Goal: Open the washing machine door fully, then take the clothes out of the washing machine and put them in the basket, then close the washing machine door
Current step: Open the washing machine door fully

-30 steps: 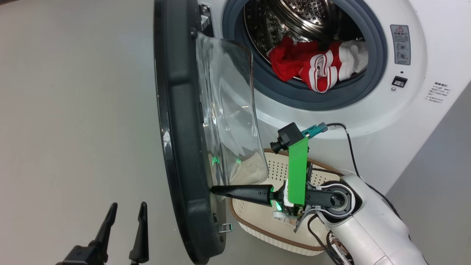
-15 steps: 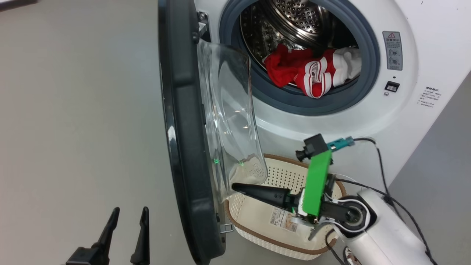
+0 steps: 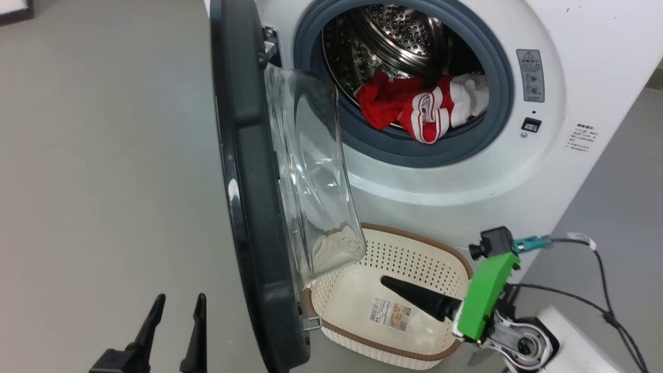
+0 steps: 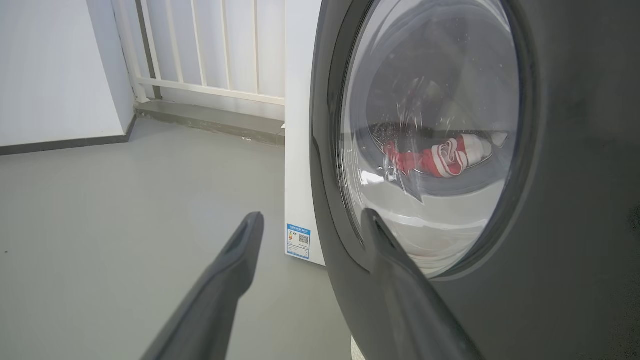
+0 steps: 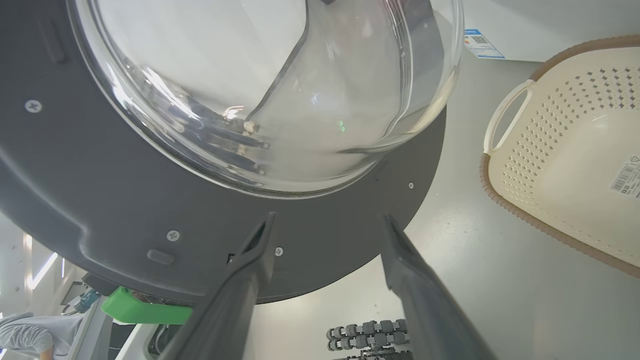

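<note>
Here right claw [image 5: 328, 219] spread over basket [image 3: 414, 254], aimed at door [image 3: 248, 181].

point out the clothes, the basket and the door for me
clothes [image 3: 422, 111]: head view, the red and white striped fold in the middle
basket [image 3: 414, 255]: head view, its perforated back wall
door [image 3: 248, 171]: head view, the black rim

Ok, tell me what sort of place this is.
Probably a laundry corner in a bare indoor room: a front-loading washing machine holding clothes, and a basket on plain grey floor.
</note>
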Controlling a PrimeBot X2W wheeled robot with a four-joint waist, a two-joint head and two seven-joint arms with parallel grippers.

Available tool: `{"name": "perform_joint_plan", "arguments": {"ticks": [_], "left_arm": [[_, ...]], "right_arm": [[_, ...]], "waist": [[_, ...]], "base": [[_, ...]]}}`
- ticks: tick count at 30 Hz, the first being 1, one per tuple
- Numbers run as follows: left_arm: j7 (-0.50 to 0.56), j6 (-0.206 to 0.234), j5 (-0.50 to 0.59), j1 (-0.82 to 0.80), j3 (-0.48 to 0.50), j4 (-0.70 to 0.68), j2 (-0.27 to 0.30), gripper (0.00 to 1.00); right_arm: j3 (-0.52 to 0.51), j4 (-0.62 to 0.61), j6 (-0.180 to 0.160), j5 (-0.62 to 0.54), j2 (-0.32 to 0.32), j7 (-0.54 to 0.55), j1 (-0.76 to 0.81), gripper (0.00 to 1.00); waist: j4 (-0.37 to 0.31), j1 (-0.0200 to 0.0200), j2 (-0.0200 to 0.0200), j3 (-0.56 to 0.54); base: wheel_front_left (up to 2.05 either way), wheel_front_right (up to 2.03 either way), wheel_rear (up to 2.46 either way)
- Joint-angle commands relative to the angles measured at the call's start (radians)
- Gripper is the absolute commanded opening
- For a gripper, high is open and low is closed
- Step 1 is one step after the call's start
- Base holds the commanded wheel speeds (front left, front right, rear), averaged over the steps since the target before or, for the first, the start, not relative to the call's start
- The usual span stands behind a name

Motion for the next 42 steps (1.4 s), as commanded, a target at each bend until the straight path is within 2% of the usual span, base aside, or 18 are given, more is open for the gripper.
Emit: {"name": "perform_joint_plan", "arguments": {"ticks": [1,12,20,24,26,32,33,38,42], "left_arm": [[-0.012,-0.004,0.014,-0.029,0.038,-0.021,0.016,1.0],[-0.012,-0.009,0.015,-0.006,0.067,-0.032,0.016,1.0],[-0.012,-0.01,0.018,0.009,0.08,-0.034,0.016,1.0],[-0.012,-0.011,0.02,0.016,0.086,-0.035,0.016,1.0],[-0.012,-0.011,0.02,0.02,0.088,-0.036,0.016,1.0],[-0.012,-0.01,0.016,0.031,0.09,-0.04,0.016,1.0],[-0.012,-0.01,0.016,0.031,0.09,-0.04,0.016,1.0],[-0.012,-0.008,0.015,0.034,0.089,-0.042,0.016,1.0],[-0.012,-0.007,0.018,0.037,0.089,-0.046,0.016,1.0]], "right_arm": [[0.024,-0.019,0.002,-0.022,-0.013,-0.031,0.011,1.0],[0.162,-0.055,0.002,-0.154,-0.148,-0.363,0.072,1.0],[0.303,-0.043,0.002,-0.256,-0.219,-0.673,0.07,1.0],[0.325,-0.002,0.002,-0.304,-0.24,-0.74,0.072,1.0],[0.292,0.016,0.002,-0.353,-0.236,-0.745,0.074,1.0],[0.085,-0.028,0.002,-0.569,-0.174,-0.746,0.167,1.0],[0.085,-0.028,0.002,-0.569,-0.174,-0.746,0.167,1.0],[-0.061,-0.058,0.002,-0.704,-0.109,-0.747,0.247,1.0],[-0.127,-0.096,0.002,-0.792,-0.075,-0.747,0.283,1.0]], "waist": [[-0.006,0.0,0.0,-0.003],[-0.037,0.0,0.0,-0.009],[-0.052,0.0,0.0,-0.022],[-0.05,0.0,0.0,-0.03],[-0.051,0.0,0.0,-0.031],[-0.052,0.0,0.0,-0.033],[-0.052,0.0,0.0,-0.033],[-0.053,0.0,0.0,-0.034],[-0.057,0.0,0.0,-0.035]], "base": [[0.0,0.0,0.0],[0.0,0.0,0.0],[0.0,0.0,0.0],[0.0,0.0,0.0],[0.0,0.0,0.0],[0.0,0.0,0.0],[0.0,0.0,0.0],[0.0,0.0,0.0],[0.0,0.0,0.0]]}}
